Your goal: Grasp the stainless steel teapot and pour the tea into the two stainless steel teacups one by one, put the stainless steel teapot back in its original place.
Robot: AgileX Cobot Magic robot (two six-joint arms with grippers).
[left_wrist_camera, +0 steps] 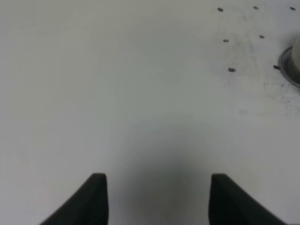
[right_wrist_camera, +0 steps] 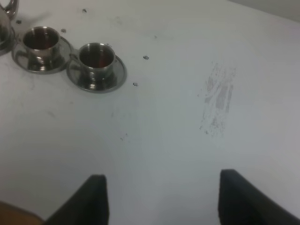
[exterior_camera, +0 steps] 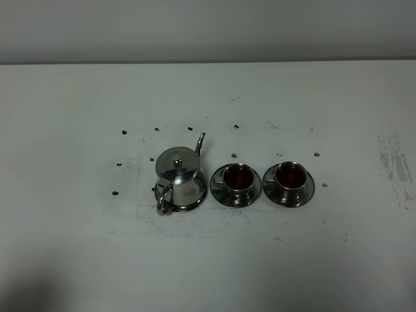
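The stainless steel teapot [exterior_camera: 177,170] stands upright on its round steel dish [exterior_camera: 197,202], spout pointing to the back, loop handle to the front. To its right stand the two stainless steel teacups [exterior_camera: 238,177] [exterior_camera: 290,175] on their saucers [exterior_camera: 255,195] [exterior_camera: 307,192], each holding reddish-brown tea. Neither gripper shows in the high view. In the left wrist view my left gripper [left_wrist_camera: 158,199] is open and empty over bare table, with the dish's edge [left_wrist_camera: 287,65] far off. In the right wrist view my right gripper [right_wrist_camera: 161,201] is open and empty, well short of the cups [right_wrist_camera: 42,40] [right_wrist_camera: 97,56].
Small black dots [exterior_camera: 124,132] ring the teapot and cups on the white table. A grey scuff mark [exterior_camera: 395,166] lies at the right and shows in the right wrist view [right_wrist_camera: 218,98]. The table's far edge [exterior_camera: 208,63] meets a grey wall.
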